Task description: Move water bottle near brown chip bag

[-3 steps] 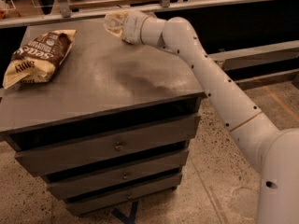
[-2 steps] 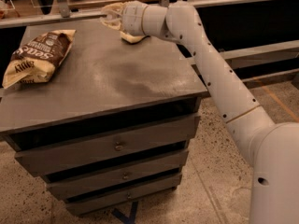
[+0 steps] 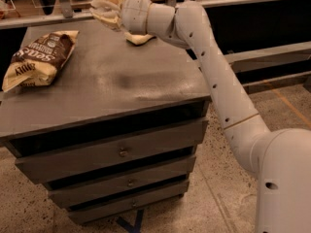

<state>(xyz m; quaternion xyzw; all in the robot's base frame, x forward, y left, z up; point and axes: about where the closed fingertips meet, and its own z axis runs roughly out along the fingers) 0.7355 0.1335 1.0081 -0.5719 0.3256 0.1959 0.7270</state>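
The brown chip bag (image 3: 40,57) lies flat at the left of the grey cabinet top (image 3: 126,86), dark brown upper part toward the back. My gripper (image 3: 108,12) is at the back edge of the top, right of the bag and well apart from it. It is shut on the water bottle (image 3: 99,8), a pale crinkly shape at its tip, held well above the surface. The label band does not show.
A pale yellow sponge-like wedge (image 3: 141,38) lies on the top under my wrist. The cabinet has drawers (image 3: 121,152) below. A rail and dark shelving (image 3: 252,23) run behind. The speckled floor (image 3: 214,198) lies to the right.
My gripper has moved left along the back of the cabinet top with the bottle, closer to the chip bag. The bag and the wedge have not moved.
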